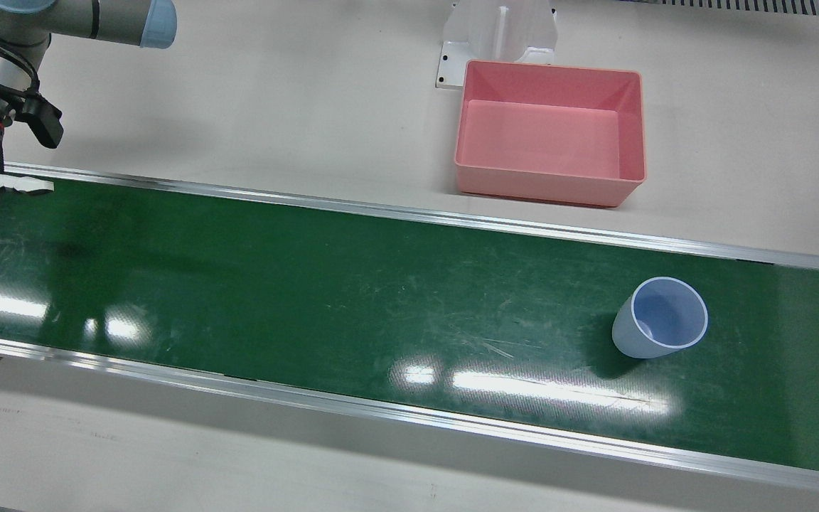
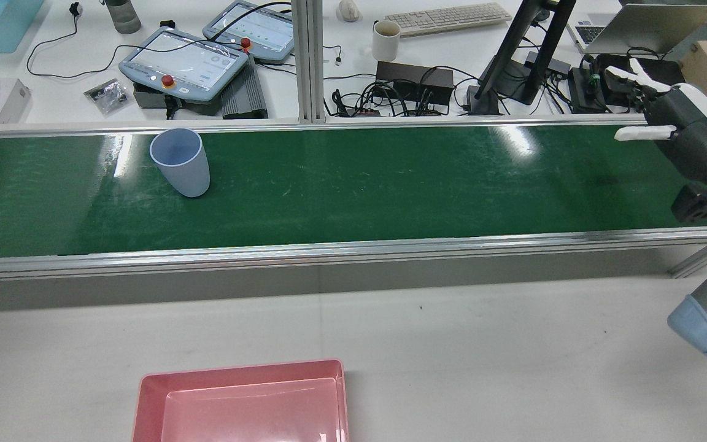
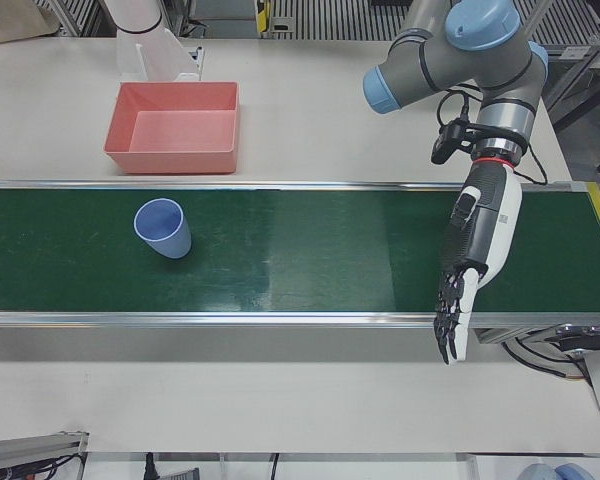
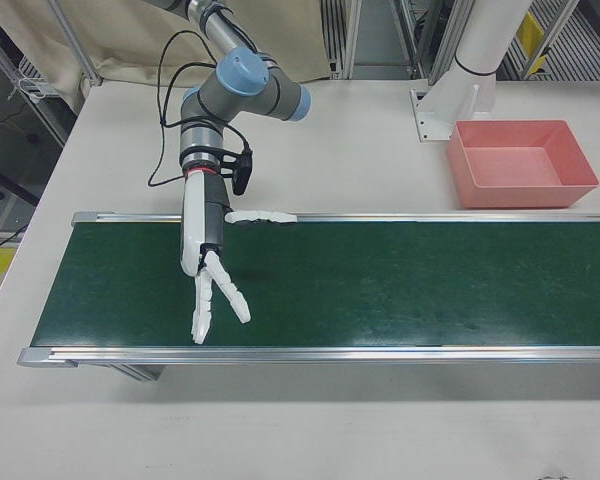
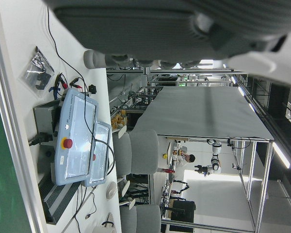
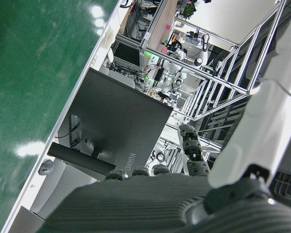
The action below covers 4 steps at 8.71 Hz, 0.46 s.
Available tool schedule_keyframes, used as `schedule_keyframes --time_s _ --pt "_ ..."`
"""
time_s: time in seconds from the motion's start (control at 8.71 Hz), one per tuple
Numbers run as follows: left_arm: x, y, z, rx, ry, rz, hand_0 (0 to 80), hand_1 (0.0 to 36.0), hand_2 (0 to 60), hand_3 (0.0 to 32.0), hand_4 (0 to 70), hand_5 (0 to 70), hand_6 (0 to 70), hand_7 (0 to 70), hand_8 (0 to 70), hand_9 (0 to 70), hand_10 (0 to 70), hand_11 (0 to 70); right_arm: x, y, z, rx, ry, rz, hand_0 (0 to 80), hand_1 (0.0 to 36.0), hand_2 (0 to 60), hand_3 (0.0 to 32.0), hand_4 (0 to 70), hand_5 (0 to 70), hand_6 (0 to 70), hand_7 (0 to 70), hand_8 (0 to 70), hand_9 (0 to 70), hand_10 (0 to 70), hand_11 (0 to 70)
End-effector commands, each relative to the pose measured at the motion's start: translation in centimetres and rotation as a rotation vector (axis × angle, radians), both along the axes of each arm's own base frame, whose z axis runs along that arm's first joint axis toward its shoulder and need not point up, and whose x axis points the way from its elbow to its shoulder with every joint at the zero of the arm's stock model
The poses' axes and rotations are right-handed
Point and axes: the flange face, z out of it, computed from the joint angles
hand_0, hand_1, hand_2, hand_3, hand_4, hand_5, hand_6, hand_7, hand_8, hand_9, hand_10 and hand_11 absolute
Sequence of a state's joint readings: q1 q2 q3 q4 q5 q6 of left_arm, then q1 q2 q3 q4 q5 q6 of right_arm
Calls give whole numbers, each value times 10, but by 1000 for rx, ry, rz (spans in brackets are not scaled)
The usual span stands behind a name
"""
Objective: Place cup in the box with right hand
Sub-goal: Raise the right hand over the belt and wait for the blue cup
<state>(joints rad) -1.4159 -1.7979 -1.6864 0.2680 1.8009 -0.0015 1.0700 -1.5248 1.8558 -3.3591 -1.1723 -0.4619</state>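
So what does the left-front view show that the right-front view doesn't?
Only the left-front view shows the blue cup, upright on the belt, and the left hand, open and empty over the belt's operator-side edge. Only the right-front view shows the right hand, open with fingers spread above the belt. Both show the green belt and the empty pink box on the table beyond it.
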Motion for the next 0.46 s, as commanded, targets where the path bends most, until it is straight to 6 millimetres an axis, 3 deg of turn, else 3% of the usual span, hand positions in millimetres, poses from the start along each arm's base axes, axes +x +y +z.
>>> schedule_keyframes --time_s 0.0,0.34 --pt "1 0 0 0 0 3 0 0 0 0 0 0 0 0 0 0 0 0 -5 -7 -8 69 28 10 452 92 0 0 0 26 0 0 0 0 0 0" --pt "0 0 0 0 0 0 0 0 0 0 0 0 0 0 0 0 0 0 -5 -7 -8 70 21 9 465 99 0 0 0 30 0 0 0 0 0 0"
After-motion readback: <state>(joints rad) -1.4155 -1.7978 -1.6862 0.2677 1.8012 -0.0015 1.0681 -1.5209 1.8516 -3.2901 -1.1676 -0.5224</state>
